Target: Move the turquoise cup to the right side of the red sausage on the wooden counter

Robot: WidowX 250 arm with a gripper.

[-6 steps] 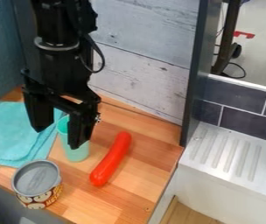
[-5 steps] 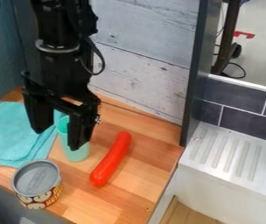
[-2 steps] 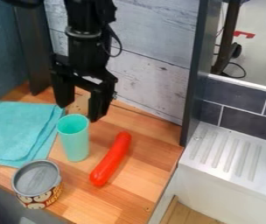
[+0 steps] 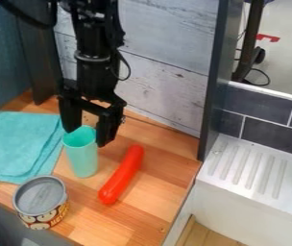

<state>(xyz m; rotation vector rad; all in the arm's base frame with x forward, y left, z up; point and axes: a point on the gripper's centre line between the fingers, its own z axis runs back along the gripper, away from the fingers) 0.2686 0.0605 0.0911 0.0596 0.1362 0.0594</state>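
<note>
While fingers (image 4: 105,128) hang wide by turquoise cup (image 4: 82,159), grey-topped can (image 4: 41,202) nearby — contents unclear.

- The worktop (image 4: 150,218) looks like smooth wood, with a light sheen.
- The sausage (image 4: 121,174) seems to be glossy, smooth plastic.
- The cup (image 4: 82,153) looks like smooth plastic.
- The folded towel (image 4: 17,144) is of soft-looking, matt cloth.
- The can (image 4: 40,196) has a metal-looking, grey top.
- The wall boards (image 4: 164,79) look like rough, weathered wood.
</note>
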